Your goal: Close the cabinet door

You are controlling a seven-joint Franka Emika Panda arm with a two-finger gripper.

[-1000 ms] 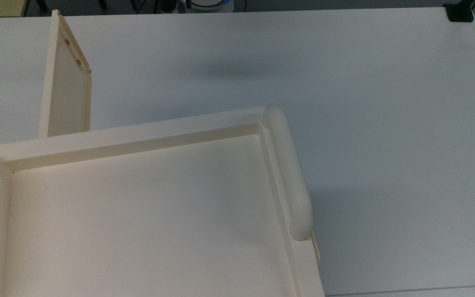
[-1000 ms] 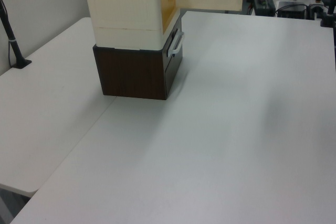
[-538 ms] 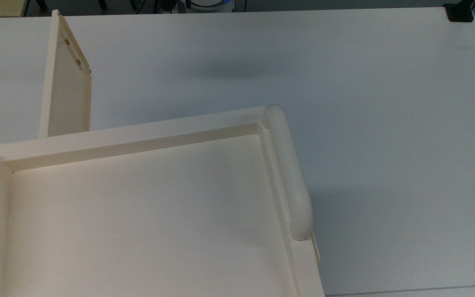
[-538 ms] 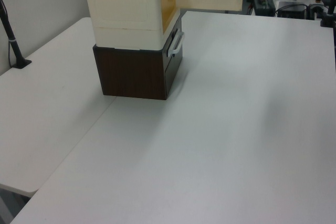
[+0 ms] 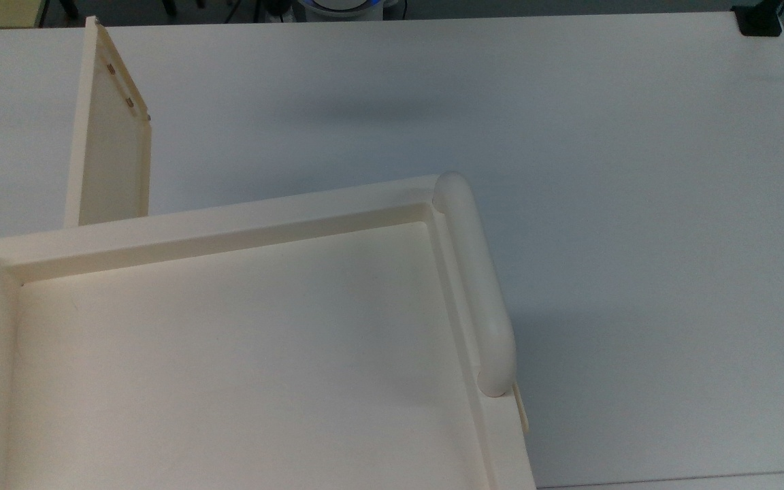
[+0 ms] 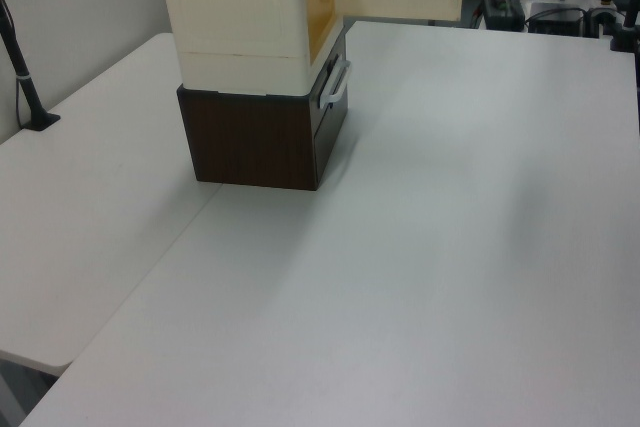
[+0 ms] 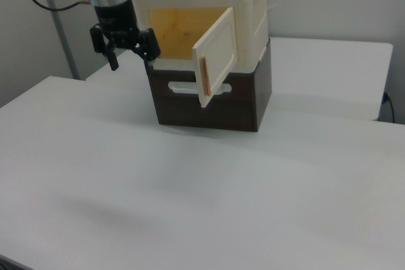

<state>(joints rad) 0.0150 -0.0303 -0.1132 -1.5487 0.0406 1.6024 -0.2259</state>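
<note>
Atop the table [image 6: 450, 247], the cabinet door [image 7: 218, 55] still stands open, unmoved.

table [image 6: 430, 247]: white, wide, bare across most of its surface in all 3 views; a seam runs between 2 tabletops at the left view's lower left.
dark brown box [image 6: 258, 139]: stands on the table, wood-grain sides, with a pale handle [image 6: 335, 83] on its front face; also seen in the right view [image 7: 234, 105].
black clamp [image 5: 759, 20]: sits at the table's far corner on the top view's right.
black post [image 6: 22, 72]: thin, rises from a foot on the table at the left view's left edge.
wall [image 7: 335, 1]: plain, pale, behind the table in the right view.
</note>
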